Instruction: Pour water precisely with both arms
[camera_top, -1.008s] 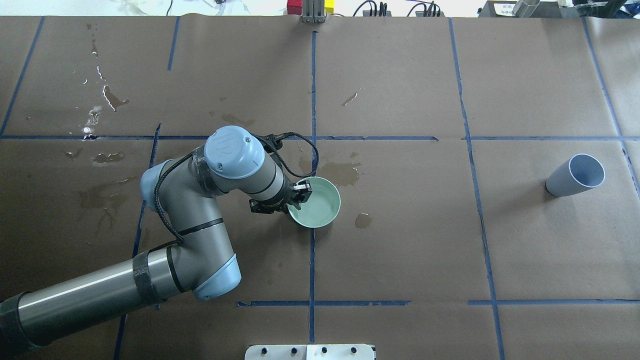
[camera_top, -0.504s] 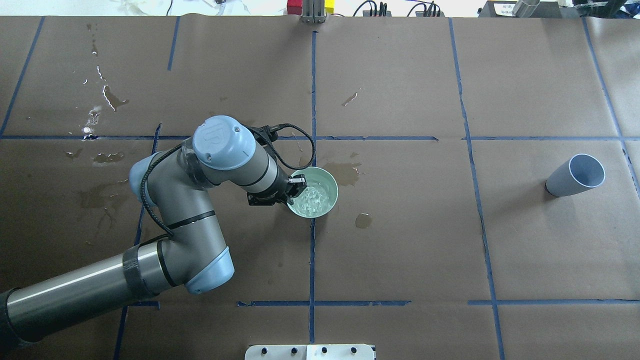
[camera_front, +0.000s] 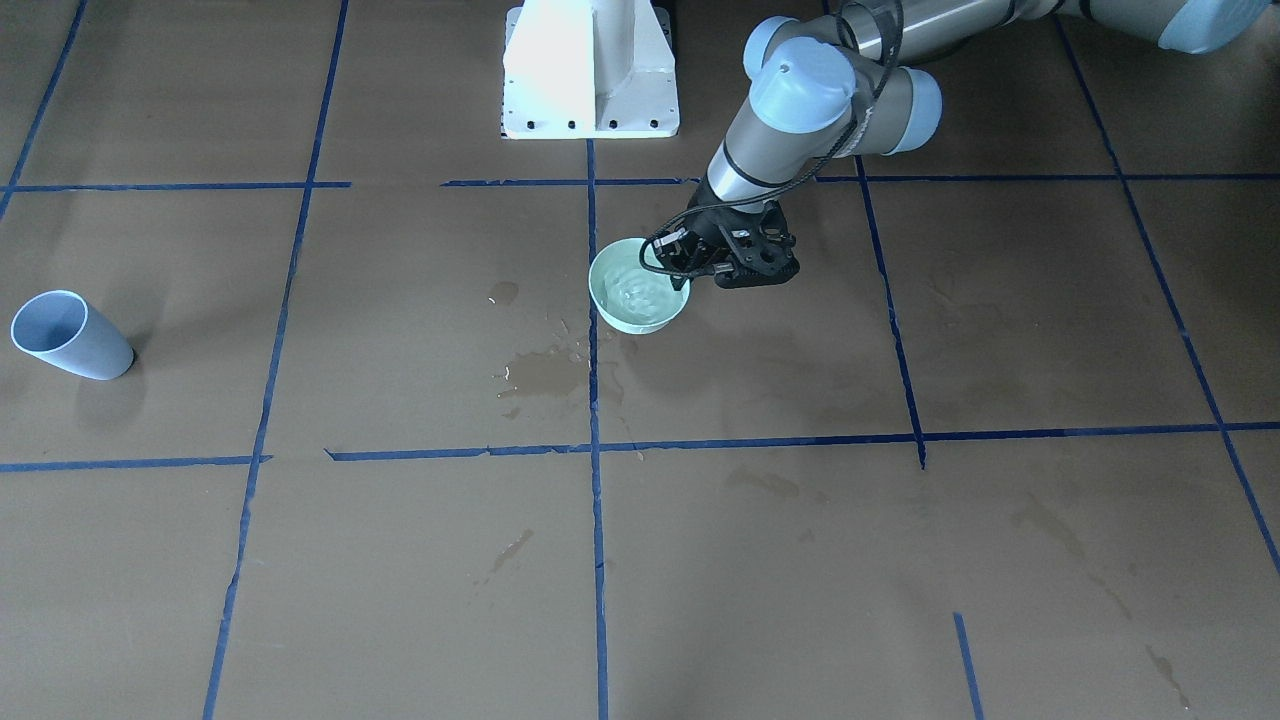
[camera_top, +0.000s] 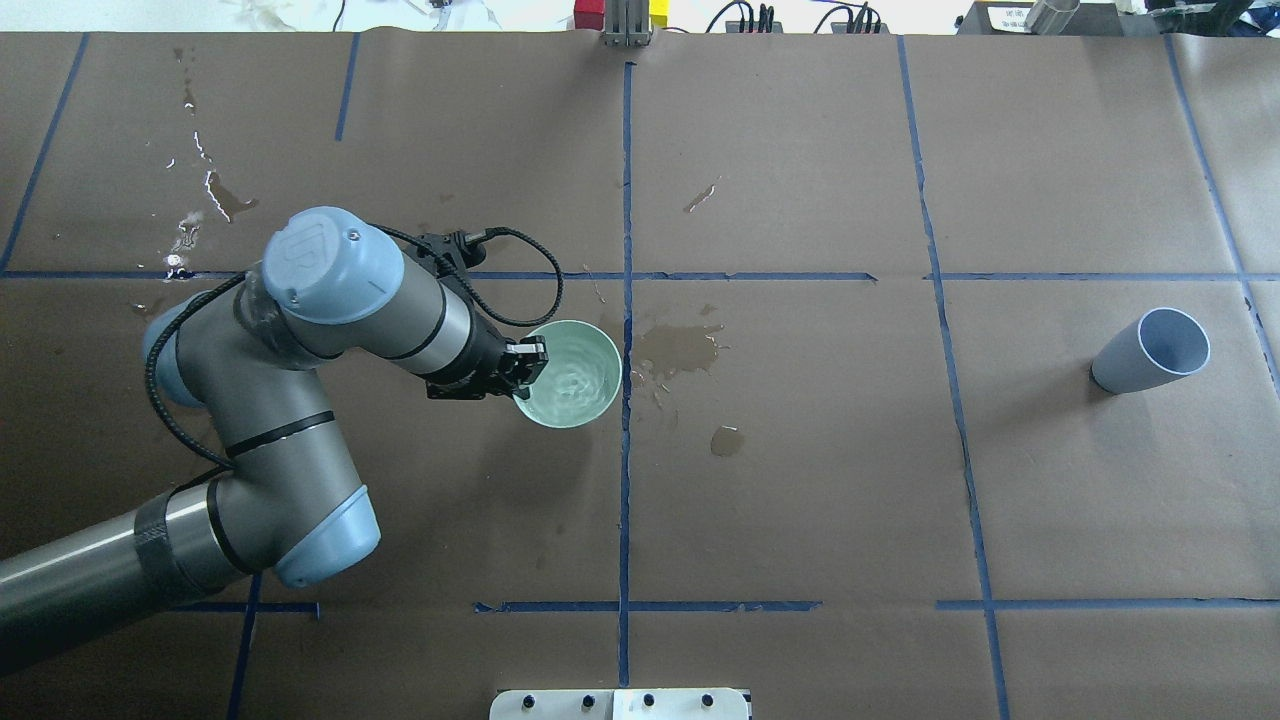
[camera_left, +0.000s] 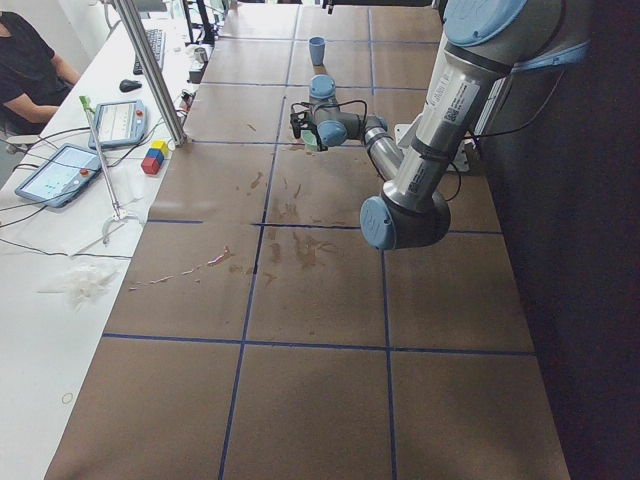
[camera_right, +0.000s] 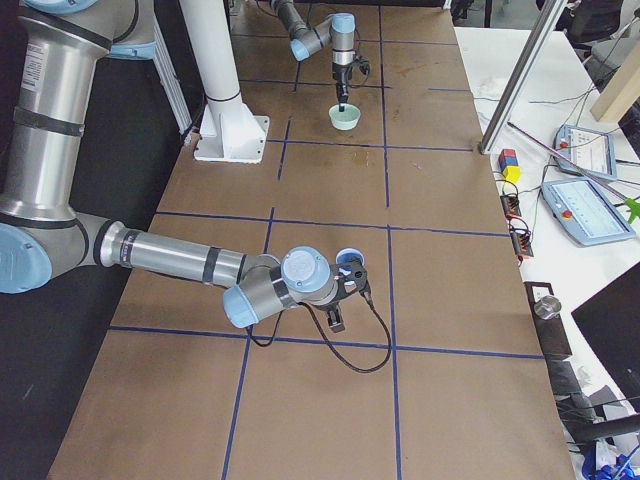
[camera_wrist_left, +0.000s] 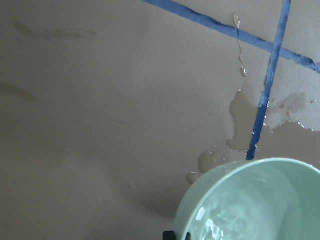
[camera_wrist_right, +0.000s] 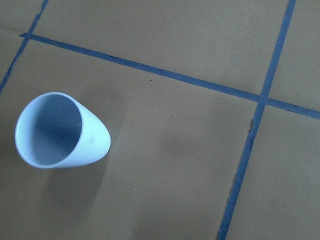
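My left arm (camera_top: 330, 330) holds a pale green bowl (camera_top: 600, 355) just left of the table's centre tape line. The left gripper (camera_top: 522, 365) is shut on the bowl's near rim. Water (camera_top: 568, 385) ripples inside the bowl (camera_front: 635, 322) and shows glossy in the left wrist view (camera_wrist_left: 235, 215). A light blue cup (camera_top: 1150, 350) stands far to the right, alone in the overhead view. The right wrist view looks down on this cup (camera_wrist_right: 60, 132). The right gripper (camera_right: 352, 278) shows only in the exterior left and right views, close to the cup, and I cannot tell its state.
Puddles (camera_top: 680, 348) darken the brown paper right of the bowl, and wet streaks (camera_top: 215, 195) lie at the far left. The white pedestal base (camera_front: 590, 70) stands at the robot's edge. A person (camera_left: 25, 60) sits at a side desk with tablets.
The left arm has swung to the left and carried the bowl across the centre tape line. The water in the bowl now ripples. The blue cup has not moved.
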